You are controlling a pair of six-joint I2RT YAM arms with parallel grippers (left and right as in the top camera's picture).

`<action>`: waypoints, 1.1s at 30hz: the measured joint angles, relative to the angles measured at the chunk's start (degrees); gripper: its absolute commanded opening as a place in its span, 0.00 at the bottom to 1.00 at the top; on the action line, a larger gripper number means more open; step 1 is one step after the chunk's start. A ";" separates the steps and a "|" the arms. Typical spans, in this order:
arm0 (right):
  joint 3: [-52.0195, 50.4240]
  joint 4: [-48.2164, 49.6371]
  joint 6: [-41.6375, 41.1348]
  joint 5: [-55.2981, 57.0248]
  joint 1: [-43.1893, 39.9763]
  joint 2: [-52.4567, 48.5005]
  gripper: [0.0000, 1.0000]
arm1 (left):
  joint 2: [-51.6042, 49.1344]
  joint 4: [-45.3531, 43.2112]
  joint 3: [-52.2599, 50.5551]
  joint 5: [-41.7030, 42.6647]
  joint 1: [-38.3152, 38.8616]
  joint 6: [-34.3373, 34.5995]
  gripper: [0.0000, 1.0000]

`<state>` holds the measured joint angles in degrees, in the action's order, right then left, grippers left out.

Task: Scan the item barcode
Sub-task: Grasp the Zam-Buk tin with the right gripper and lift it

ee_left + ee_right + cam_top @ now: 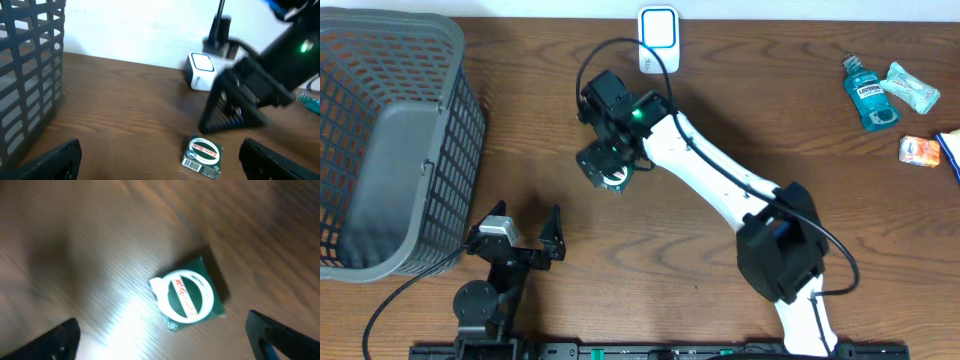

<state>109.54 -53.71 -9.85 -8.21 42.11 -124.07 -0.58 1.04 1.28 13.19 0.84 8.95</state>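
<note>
Currently, the right tool [612,168] hangs over the middle of the bench [770,100], directly above the item. Its fingers [57,341] are spread wide. In the right wrist view they appear only at the two lower corners, and neither one touches anything. Between them, flat on the wood, lies the green packet [189,296], a small square pack with a round white label and red lettering. The packet is not gripped. That view is blurred, so finer print cannot be read. From overhead, the packet is mostly hidden beneath the right tool.

In the left wrist view the packet lies label up, with the barcode [192,161] on the corner nearest that camera.

The left tool [527,222] sits near the front edge of the bench, well apart from the packet. It is likewise spread wide and holds nothing. Its fingers [55,161] occupy the lower corners of its own view.

A white scanner unit [658,40] stands at the rear edge of the bench, beyond the right tool, with its framed window visible from overhead.

A grey mesh basket [470,130] occupies the rear left corner of the bench.

At the far right, well apart from both tools, lie a blue mouthwash bottle [870,92], a clear-wrapped pack [912,86] and an orange pack [920,150].
</note>
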 measured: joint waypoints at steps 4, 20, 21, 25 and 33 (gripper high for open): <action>0.20 -4.59 -20.55 2.93 0.13 -0.20 0.99 | -0.02 0.00 0.00 0.00 0.00 0.00 0.98; 0.17 0.83 -51.98 14.51 1.05 -6.29 0.99 | -0.02 0.00 0.00 0.00 0.00 0.00 0.98; 0.17 0.81 -52.39 14.53 1.05 -6.84 0.99 | -0.02 0.00 0.00 0.00 0.00 -0.02 0.98; 0.17 0.85 -53.22 14.40 1.05 -8.57 0.99 | -0.02 0.00 0.00 0.00 0.00 0.00 0.98; 0.24 0.11 -53.75 13.07 1.05 -11.32 0.86 | -0.02 0.02 0.00 -0.02 0.00 0.00 0.98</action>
<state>109.78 -53.60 -63.59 4.86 43.16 -135.39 -0.60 1.06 1.28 13.17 0.84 8.95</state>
